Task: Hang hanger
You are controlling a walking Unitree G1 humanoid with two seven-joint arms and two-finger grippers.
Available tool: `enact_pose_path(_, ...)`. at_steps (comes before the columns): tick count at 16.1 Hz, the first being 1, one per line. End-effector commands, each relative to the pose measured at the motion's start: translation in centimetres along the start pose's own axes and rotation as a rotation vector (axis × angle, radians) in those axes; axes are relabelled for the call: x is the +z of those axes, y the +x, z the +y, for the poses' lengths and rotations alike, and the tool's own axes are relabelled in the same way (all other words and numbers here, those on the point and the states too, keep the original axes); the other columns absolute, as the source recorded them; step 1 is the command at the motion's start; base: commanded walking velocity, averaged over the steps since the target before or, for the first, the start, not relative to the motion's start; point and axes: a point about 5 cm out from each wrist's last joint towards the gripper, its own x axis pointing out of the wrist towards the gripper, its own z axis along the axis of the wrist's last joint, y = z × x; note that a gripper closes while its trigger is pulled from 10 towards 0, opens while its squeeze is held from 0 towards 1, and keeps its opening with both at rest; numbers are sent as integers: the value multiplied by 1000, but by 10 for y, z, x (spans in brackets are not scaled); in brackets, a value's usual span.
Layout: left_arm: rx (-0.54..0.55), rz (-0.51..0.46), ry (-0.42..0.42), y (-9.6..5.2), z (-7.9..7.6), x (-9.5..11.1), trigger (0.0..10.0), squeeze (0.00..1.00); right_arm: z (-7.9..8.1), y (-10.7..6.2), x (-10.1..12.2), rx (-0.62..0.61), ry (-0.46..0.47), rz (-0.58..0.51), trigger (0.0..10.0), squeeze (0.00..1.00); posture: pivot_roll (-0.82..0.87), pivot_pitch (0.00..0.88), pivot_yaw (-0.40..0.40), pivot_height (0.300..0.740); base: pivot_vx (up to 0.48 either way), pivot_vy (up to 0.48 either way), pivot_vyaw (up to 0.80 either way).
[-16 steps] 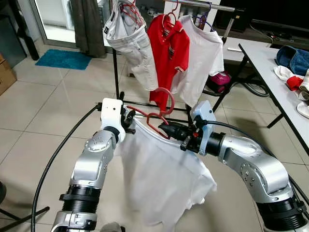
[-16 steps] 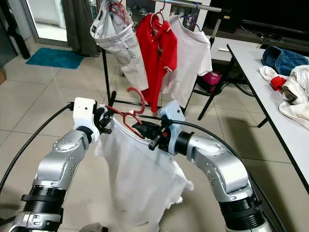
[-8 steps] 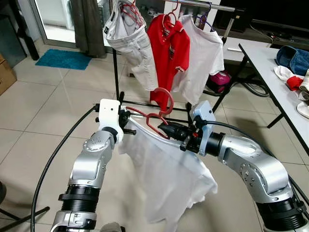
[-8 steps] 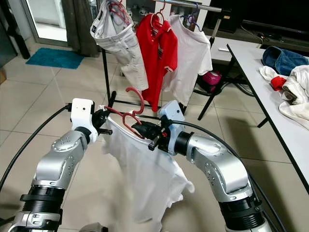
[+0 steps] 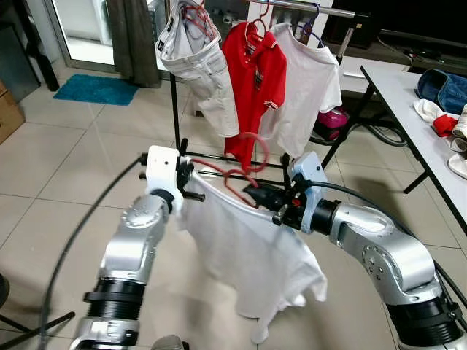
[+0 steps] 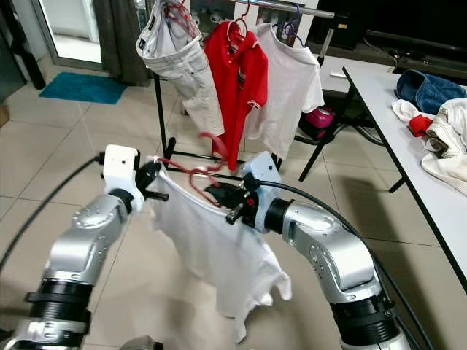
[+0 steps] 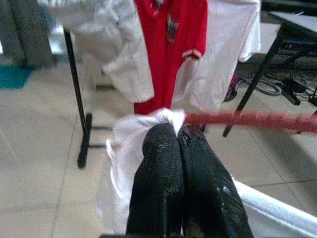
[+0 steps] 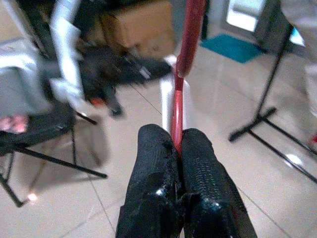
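A white T-shirt (image 5: pixel 248 255) hangs on a red hanger (image 5: pixel 233 173) that I hold in front of me above the floor. My left gripper (image 5: pixel 188 176) is shut on the shirt's shoulder at the hanger's left end, with cloth bunched at its fingertips (image 7: pixel 171 144). My right gripper (image 5: pixel 257 195) is shut on the red hanger's right arm (image 8: pixel 177 111). The hanger's hook (image 5: pixel 255 146) points up, blurred. Beyond stands a black clothes rack (image 5: pixel 175 102) with a metal bar (image 5: pixel 299 7) carrying white shorts (image 5: pixel 197 58), a red polo (image 5: pixel 255 80) and a white T-shirt (image 5: pixel 306 80).
A white table (image 5: pixel 419 124) with piled clothes (image 5: pixel 445 102) runs along the right. A pink object (image 5: pixel 332 120) and cables lie under the rack. A teal mat (image 5: pixel 95 89) lies by the curtain at the far left. A black cable (image 5: pixel 73 240) loops over the tiled floor.
Both grippers have shifted the hanger slightly, and the shirt's lower part has swung up and to the right. The hook is now blurred with motion.
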Motion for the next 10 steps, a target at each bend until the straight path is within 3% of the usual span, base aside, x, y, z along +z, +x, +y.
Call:
enact_pose_path(1, -45, -45, 55, 1, -7, 13, 0, 0, -10, -3, 0, -68, -17, 29, 0, 0, -39, 0, -72, 740, 0, 0, 0)
enact_pose_path(6, -156, -11, 214, -3, -9, 15, 0, 0, -7, -3, -8, -51, -68, 98, 0, 0, -39, 0, -69, 740, 0, 0, 0)
enact_pose_path(10, -307, 60, 232, -6, -11, 9, 0, 0, 11, -2, -4, 83, -89, 57, 0, 0, -39, 0, -68, 740, 0, 0, 0)
